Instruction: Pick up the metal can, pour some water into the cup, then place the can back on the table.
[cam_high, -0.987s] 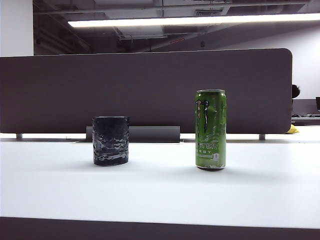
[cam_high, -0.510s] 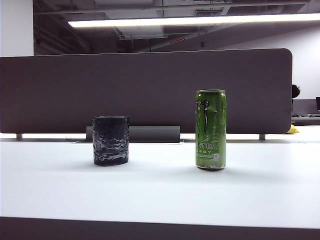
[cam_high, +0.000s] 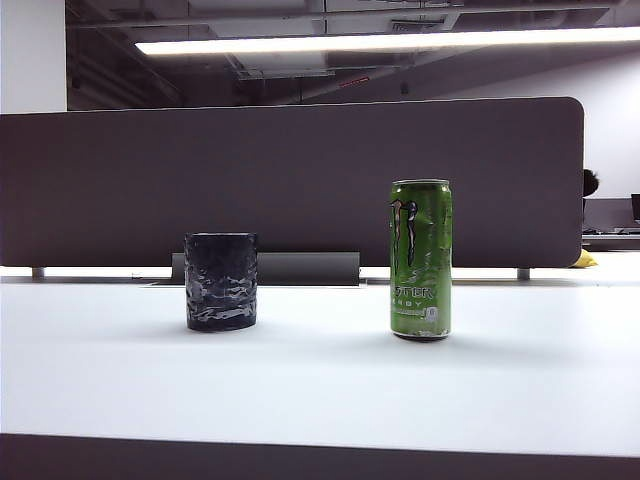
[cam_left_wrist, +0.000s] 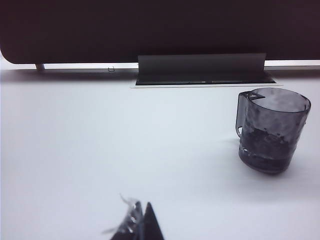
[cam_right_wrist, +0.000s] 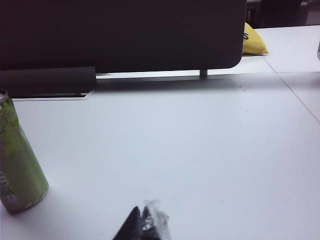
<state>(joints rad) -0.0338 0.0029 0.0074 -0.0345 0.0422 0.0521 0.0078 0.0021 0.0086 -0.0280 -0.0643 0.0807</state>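
Nothing moved — only wrist views show left gripper (cam_left_wrist: 141, 222), right gripper (cam_right_wrist: 142, 225), fingers pressed together.

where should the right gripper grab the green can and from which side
Likely round the middle of the metal can, on its straight wall between the silver rims. It stands upright on the table, clear of the cup, so a level approach from the near side looks open. The right gripper sits shut, low and short of the can; the left gripper sits short of the cup.
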